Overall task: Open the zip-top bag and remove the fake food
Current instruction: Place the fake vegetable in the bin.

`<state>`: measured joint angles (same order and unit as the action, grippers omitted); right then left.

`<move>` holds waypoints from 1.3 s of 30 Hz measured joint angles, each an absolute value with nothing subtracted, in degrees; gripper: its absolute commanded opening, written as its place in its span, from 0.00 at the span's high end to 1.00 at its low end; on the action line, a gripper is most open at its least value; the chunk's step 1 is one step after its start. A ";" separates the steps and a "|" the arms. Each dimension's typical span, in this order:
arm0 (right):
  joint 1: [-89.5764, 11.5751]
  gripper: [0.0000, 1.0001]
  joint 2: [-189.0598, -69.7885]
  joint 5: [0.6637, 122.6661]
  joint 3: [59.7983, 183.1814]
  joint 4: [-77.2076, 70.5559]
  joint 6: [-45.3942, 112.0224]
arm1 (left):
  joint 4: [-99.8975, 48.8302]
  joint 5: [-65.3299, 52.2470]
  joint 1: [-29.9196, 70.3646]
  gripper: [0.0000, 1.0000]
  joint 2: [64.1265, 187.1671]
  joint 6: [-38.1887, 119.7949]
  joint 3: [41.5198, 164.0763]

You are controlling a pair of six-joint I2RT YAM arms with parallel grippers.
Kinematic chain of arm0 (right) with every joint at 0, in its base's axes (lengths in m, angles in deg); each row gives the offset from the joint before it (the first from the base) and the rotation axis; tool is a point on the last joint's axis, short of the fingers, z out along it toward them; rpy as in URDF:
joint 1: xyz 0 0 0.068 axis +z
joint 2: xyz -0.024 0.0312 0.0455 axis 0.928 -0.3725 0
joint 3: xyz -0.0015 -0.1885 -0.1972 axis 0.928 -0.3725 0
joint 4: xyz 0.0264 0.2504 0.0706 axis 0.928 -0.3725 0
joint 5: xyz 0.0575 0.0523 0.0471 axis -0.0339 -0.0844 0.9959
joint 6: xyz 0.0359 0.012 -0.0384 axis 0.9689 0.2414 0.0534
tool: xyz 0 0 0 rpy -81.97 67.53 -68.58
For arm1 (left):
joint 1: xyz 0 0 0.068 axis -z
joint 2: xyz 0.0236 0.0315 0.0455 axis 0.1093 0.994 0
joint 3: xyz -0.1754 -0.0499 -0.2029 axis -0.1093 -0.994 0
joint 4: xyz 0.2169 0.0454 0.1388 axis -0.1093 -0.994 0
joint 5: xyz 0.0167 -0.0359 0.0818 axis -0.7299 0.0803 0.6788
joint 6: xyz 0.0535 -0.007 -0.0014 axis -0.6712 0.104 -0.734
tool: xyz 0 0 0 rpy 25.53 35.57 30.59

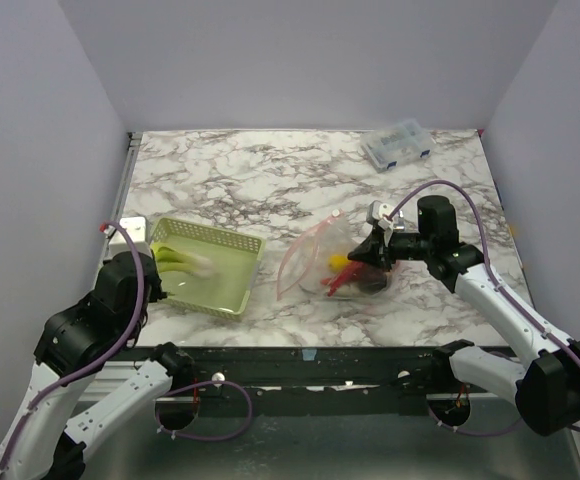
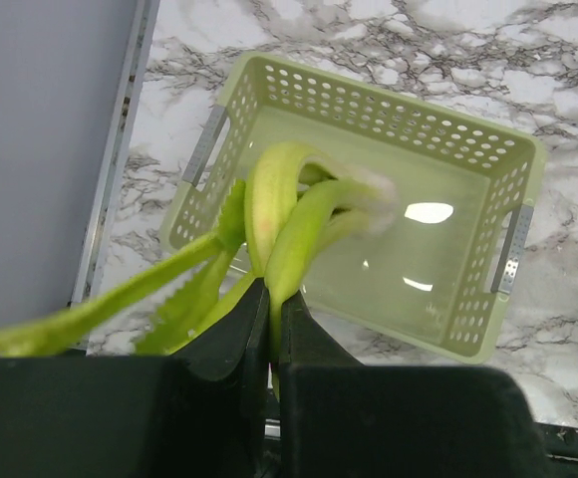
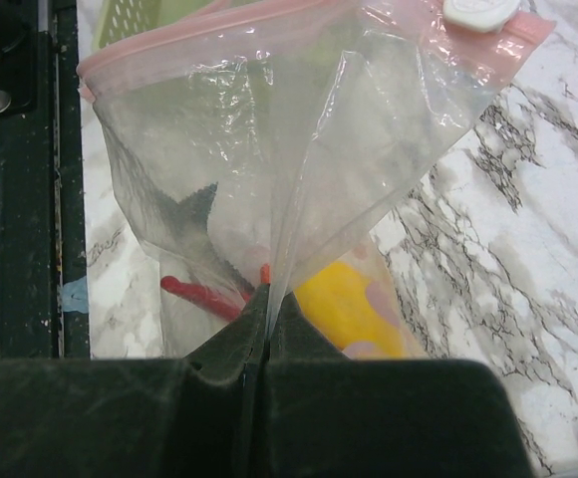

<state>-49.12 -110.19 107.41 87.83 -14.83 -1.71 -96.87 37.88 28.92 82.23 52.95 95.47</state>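
Observation:
The clear zip-top bag (image 1: 320,257) with a pink zip strip lies open at centre right, also in the right wrist view (image 3: 269,129). Inside it are a yellow piece (image 3: 354,309), a red chili (image 3: 199,297) and dark pieces (image 1: 372,283). My right gripper (image 3: 266,304) is shut on a fold of the bag's plastic and holds it up. My left gripper (image 2: 272,299) is shut on the pale green stalk (image 2: 299,214), which hangs over the pale green mesh basket (image 2: 468,149). The stalk also shows blurred in the top view (image 1: 185,260).
The green basket (image 1: 232,243) stands at front left. A small clear compartment box (image 1: 397,146) sits at the back right. The table's metal rail (image 1: 300,352) runs along the near edge. Grey walls close in the left, back and right.

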 measured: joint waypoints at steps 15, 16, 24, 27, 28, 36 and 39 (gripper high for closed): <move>-49.52 1.00 -110.21 107.74 87.55 -14.83 -1.71 | -93.24 42.65 28.88 1.00 84.85 50.74 93.30; -49.52 1.00 -110.19 107.76 87.55 -14.83 -1.71 | -91.84 43.11 28.68 1.00 86.10 49.80 92.80; -49.89 1.00 -110.03 107.89 87.46 -14.81 -1.71 | -86.20 38.04 27.85 1.00 90.86 47.57 92.80; -49.89 1.00 -110.03 107.91 87.44 -14.83 -1.75 | -85.53 31.52 27.85 1.00 91.19 47.62 94.55; -49.89 1.00 -110.03 107.91 87.44 -14.83 -1.77 | -85.39 29.20 27.85 1.00 91.19 47.59 95.23; -50.15 1.00 -110.03 108.04 87.44 -14.83 -1.95 | -81.31 19.09 27.33 1.00 90.67 47.64 94.27; -50.26 1.00 -110.01 108.28 87.35 -14.81 -1.97 | -79.10 18.43 25.47 1.00 91.01 47.59 90.86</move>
